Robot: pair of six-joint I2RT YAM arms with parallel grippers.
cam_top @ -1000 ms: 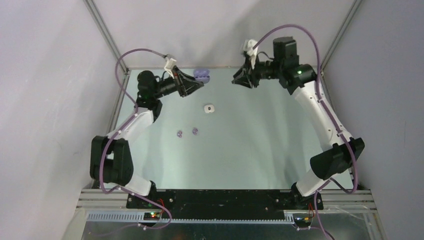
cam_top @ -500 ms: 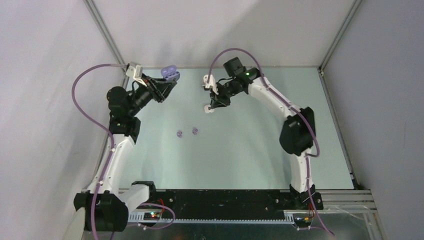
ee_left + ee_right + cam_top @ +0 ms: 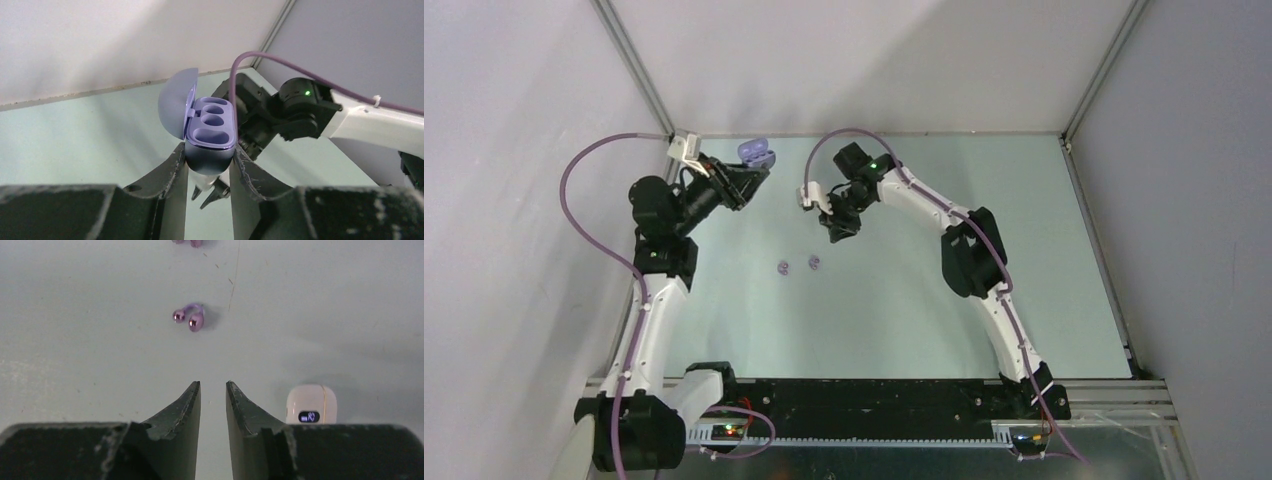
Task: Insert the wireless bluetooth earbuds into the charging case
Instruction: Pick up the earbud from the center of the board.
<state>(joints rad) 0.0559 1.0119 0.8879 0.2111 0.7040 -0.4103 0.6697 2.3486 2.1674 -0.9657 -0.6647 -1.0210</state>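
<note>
The left gripper (image 3: 210, 150) pinches the purple charging case (image 3: 212, 131), its lid open and sockets bare, aloft near the desk's far-left corner. The right gripper (image 3: 213, 386), fingers narrowly parted and empty, hovers beside a white case (image 3: 310, 402). A purple earbud (image 3: 189, 319) lies loose ahead, left of centre. This looks like the fetching step; next, the right gripper must spread wider and descend over that earbud.

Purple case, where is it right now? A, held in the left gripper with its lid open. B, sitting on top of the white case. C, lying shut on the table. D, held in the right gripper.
A: the left wrist view shows the purple case clamped between the fingers of the left gripper, lid swung open and off the table.
</note>
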